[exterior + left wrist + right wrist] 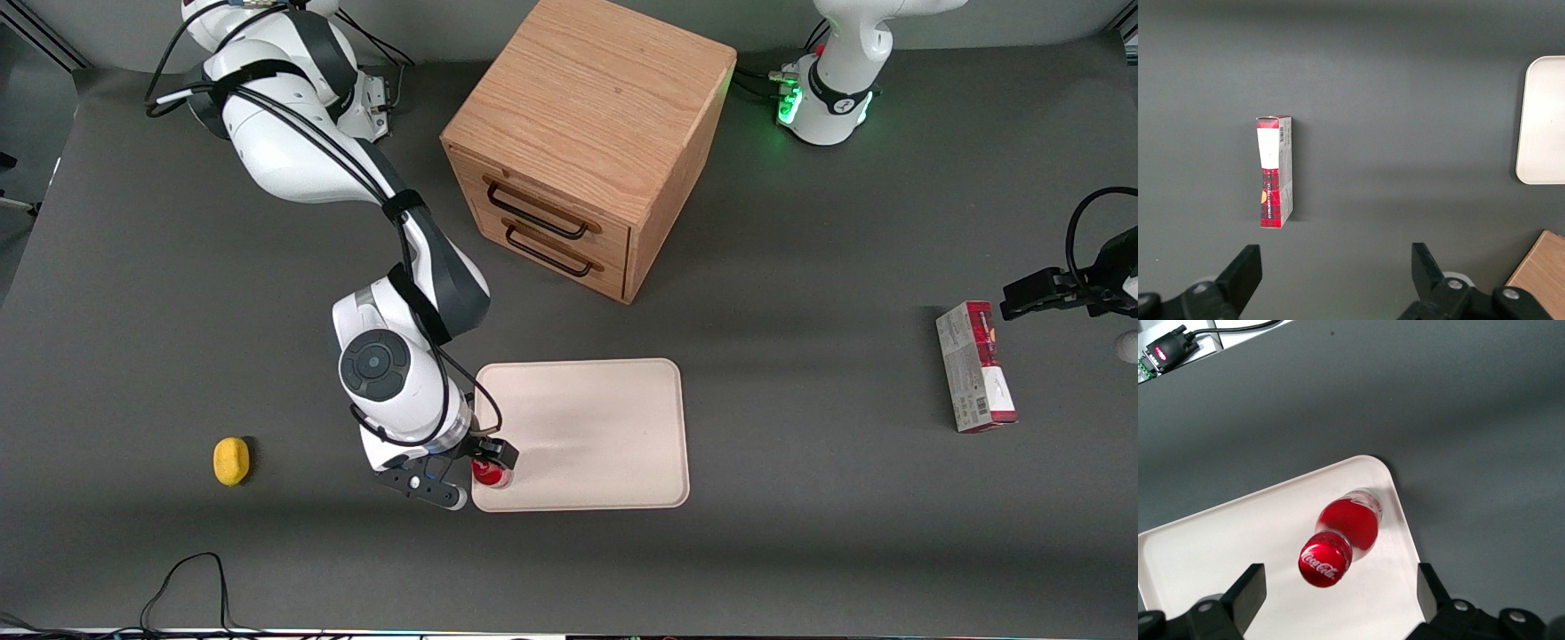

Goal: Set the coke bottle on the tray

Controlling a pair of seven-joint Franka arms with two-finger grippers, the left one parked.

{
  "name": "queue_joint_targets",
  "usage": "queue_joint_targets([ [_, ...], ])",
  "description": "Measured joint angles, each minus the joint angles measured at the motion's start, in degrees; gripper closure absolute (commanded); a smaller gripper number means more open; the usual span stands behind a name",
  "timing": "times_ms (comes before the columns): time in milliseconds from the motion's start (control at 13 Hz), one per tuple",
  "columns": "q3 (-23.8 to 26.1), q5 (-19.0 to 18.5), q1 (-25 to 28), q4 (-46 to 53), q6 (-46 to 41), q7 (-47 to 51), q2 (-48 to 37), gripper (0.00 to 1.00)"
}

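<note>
Two dark fingers (1245,593) of the end effector (484,467) stand wide apart, with the coke bottle (1341,537) between them and touching neither; they grip nothing. The end effector hangs over the corner of the tray (605,427) that lies nearest the front camera, at the working arm's end. The coke bottle stands upright on the tray in that corner, close to the rounded rim, its red cap (1324,559) facing the wrist camera and its base on the cream surface.

In the front view, with the tray as the clock's centre, the end effector and bottle sit at about 8 o'clock. The wooden two-drawer cabinet (587,142) stands at 12 o'clock, farther from the front camera. The yellow lump (231,461) lies at 9 o'clock on the worktop (800,533), well apart from the tray. The red-and-grey carton box (974,366) lies at 3 o'clock, toward the parked arm's end.
</note>
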Motion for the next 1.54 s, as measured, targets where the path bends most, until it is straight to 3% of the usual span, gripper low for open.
queue_joint_targets([
  [231, 0.00, -0.58, 0.00, 0.50, -2.00, -0.22, -0.15, 0.00],
  [615, -0.33, 0.62, -1.98, -1.05, -16.05, -9.26, -8.32, 0.00],
  [769, -0.44, 2.89, -5.48, -11.69, -15.98, -17.49, -17.83, 0.00],
  [1154, -2.82, 4.61, -10.94, -43.03, -12.24, -32.56, -43.76, 0.00],
  [1538, -6.77, 5.30, -11.26, -49.09, -16.46, -39.05, -51.68, 0.00],
])
